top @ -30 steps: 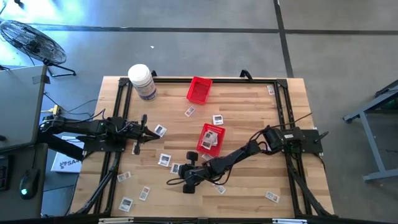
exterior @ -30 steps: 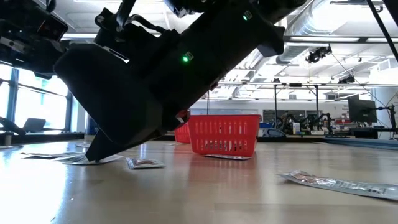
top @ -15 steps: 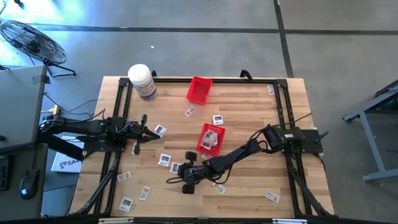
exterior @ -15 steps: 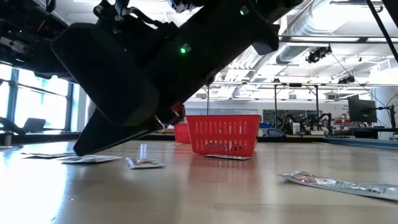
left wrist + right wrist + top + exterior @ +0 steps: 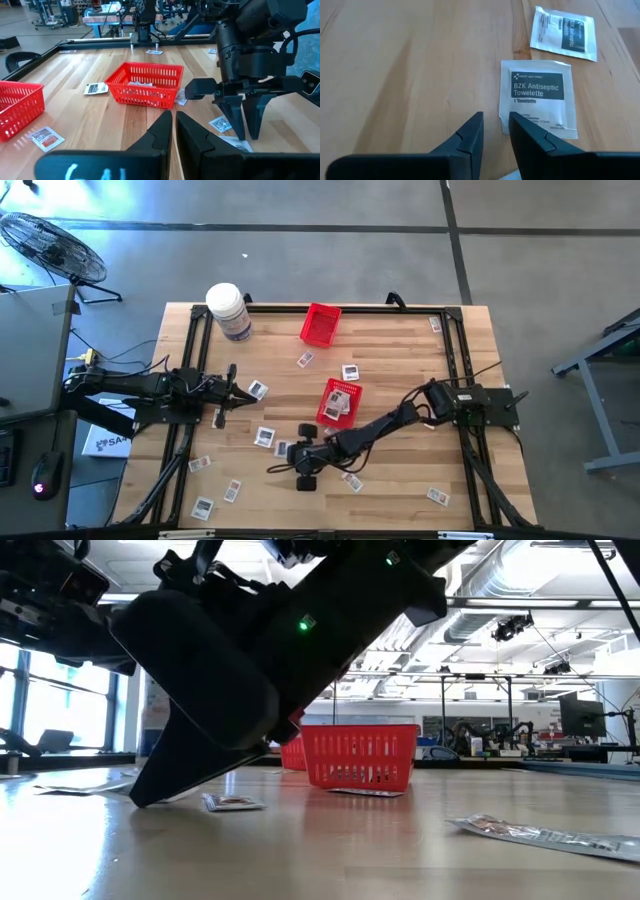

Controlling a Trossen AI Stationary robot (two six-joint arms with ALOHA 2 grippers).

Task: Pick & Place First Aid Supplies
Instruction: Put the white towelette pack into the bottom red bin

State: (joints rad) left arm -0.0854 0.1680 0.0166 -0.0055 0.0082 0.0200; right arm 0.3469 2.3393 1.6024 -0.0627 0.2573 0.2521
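Right claw (image 5: 495, 131), fingers narrowly apart, empty, tips at the edge of a BZK towelette packet (image 5: 538, 96) on the worktop (image 5: 410, 65); left claw (image 5: 173, 131) nearly closed

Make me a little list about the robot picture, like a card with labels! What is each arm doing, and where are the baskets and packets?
right gripper: low over the table, jaws slightly apart, holding nothing
nearest packet: flat on the wood, reads BZK Antiseptic Towelette, just ahead of the right jaws
left gripper: waiting at the table's left side, jaws nearly closed
red baskets: one mid-table with packets inside, one near the far edge
white jar: far left corner
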